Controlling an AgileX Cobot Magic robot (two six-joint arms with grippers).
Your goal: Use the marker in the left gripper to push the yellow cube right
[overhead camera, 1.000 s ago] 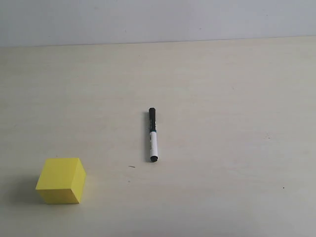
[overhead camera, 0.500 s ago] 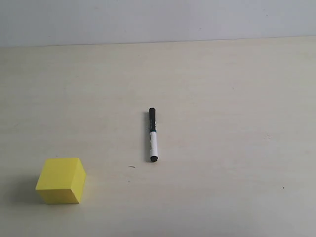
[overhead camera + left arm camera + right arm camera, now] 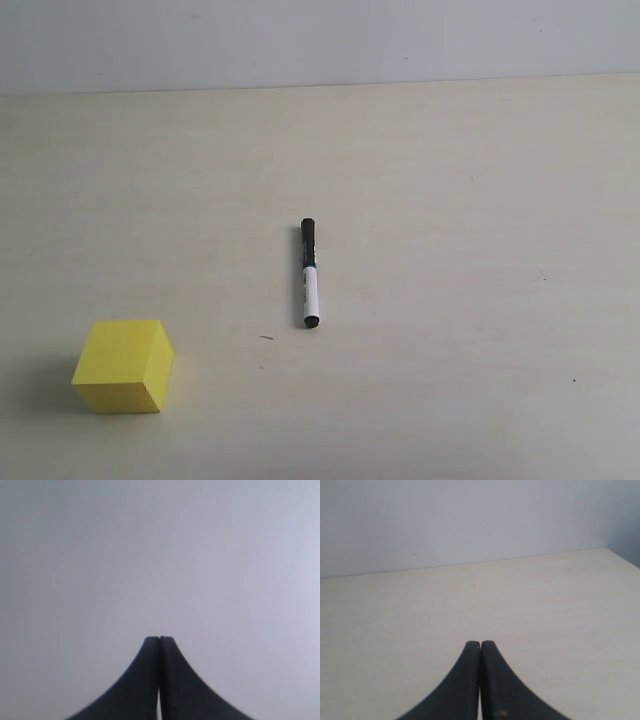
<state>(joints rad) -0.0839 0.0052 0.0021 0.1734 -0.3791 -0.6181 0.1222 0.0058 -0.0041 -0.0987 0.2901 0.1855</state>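
Bare table (image 3: 460,200) separates yellow cube (image 3: 122,366) from marker (image 3: 310,273) — well apart.

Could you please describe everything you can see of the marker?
The marker is slim, with a long black cap, a white barrel and a short black end, seemingly plastic. Capped, it lies flat near the middle of the table, cap toward the far edge. Only the table touches it; nothing grips it.

No legible text (marker (image 3: 310,273) too small)
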